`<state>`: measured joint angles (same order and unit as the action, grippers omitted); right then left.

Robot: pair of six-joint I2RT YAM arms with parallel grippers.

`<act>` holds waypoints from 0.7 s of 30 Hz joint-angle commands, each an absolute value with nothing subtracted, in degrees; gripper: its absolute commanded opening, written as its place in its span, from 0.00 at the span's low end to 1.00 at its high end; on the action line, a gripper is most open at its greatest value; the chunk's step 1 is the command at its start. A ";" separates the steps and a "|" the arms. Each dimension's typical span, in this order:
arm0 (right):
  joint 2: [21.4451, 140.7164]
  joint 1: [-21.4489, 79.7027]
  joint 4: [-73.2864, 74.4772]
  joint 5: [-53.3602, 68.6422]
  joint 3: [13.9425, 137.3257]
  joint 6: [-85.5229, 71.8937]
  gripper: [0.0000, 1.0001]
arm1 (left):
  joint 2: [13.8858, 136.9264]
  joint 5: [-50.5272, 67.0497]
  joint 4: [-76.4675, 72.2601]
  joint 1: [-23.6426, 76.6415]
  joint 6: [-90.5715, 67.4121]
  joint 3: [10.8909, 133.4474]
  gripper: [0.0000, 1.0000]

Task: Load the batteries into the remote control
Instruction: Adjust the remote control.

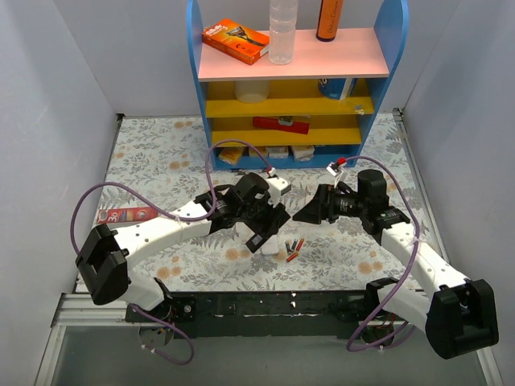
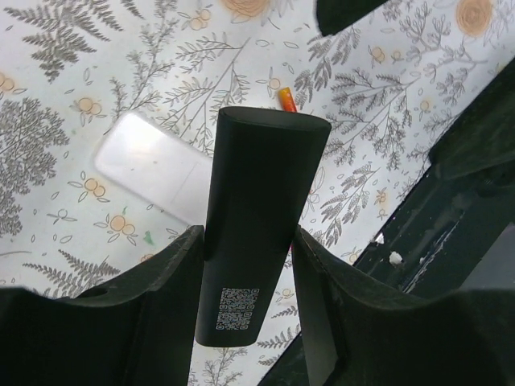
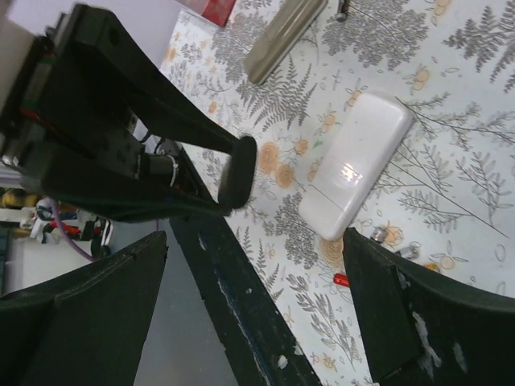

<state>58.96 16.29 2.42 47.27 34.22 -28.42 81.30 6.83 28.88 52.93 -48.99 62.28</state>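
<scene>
— What stands at twelve o'clock on the floral cloth (image 1: 161, 161)?
— A blue shelf unit (image 1: 193, 56). On its pink top are an orange box (image 1: 235, 40), a clear bottle (image 1: 283, 32) and an orange bottle (image 1: 330, 18). A flat red thing (image 1: 281, 124) lies on a yellow shelf.
— And at nine?
— A red packet (image 1: 127, 215), lying flat. The right wrist view has a slim grey remote (image 3: 286, 36) at twelve. The left has a black oblong (image 2: 257, 233) with a QR sticker at centre.

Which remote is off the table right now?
The black remote with the QR sticker, clamped in the left gripper; the white remote and the slim grey remote lie flat on the table.
</scene>
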 commanded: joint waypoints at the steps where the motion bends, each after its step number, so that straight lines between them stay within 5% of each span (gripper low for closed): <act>1: 60.29 18.36 -5.18 50.36 36.92 -34.18 0.95 | 82.00 6.59 28.48 55.72 -42.11 65.39 0.00; 14: 66.71 24.16 -8.17 50.89 36.91 -37.00 0.75 | 83.85 6.77 30.41 59.68 -36.30 68.55 0.00; 21: 66.62 25.31 -9.75 51.59 35.08 -38.23 0.45 | 83.32 4.66 30.24 59.68 -35.25 68.38 0.00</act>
<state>66.98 25.04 -5.78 50.02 34.76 -36.86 84.23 6.24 30.09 59.46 -37.04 66.28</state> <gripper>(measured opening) 0.510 0.432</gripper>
